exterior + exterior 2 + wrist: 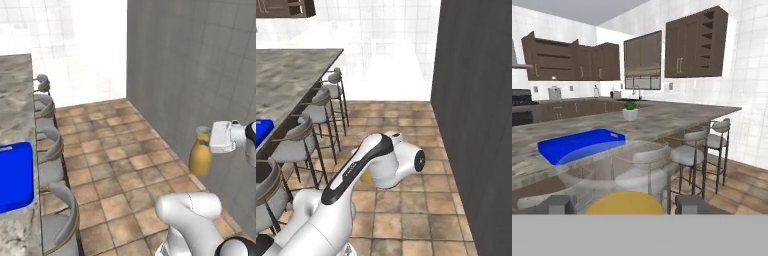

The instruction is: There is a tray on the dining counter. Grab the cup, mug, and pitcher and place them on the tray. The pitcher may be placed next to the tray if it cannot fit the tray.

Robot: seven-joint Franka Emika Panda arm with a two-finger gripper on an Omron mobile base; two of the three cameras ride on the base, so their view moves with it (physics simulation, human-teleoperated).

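Claw (621, 205) is clamped wide around the yellow pitcher (200, 156), carrying it above the floor. The blue tray (579, 143) sits on the kitchen counter (677, 116) ahead of the claw, well apart.

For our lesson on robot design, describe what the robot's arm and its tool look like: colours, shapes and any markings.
The arm is glossy white, built of rounded tubular links, with dark joint bands, a dark stripe bearing faint lettering along one link and a round dark end cap. The tool has a boxy white body with two small, blocky dark grey fingertips. No cables show.
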